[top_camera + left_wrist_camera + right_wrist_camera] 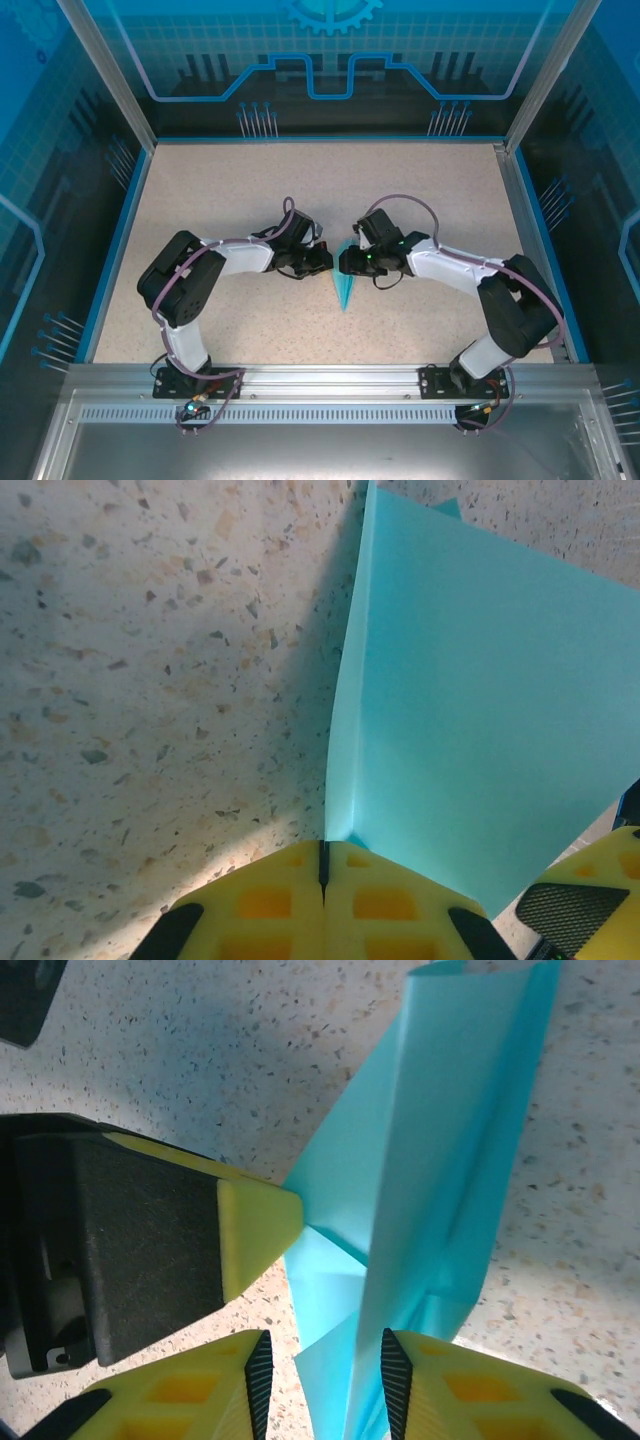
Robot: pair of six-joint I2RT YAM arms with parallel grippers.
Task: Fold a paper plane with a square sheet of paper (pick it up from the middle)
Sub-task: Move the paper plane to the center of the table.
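The paper plane (343, 287) is a folded light cyan dart held on edge above the table's middle, its tip pointing toward the arms. My left gripper (323, 262) is shut on it; in the left wrist view the yellow fingers (270, 900) meet with the paper plane (480, 710) coming out of their seam. My right gripper (325, 1390) is open, its jaws standing apart on either side of the paper plane's (430, 1160) folded layers. The left gripper's yellow fingertip (255, 1225) touches the paper's left edge. From the top, the right gripper (347, 263) faces the left one closely.
The speckled beige table (220, 200) is framed by a blue rim (115, 250) and aluminium posts. A metal rail (320, 378) carries both arm bases at the near edge. The right gripper's finger (590, 900) shows at the left wrist view's lower right corner.
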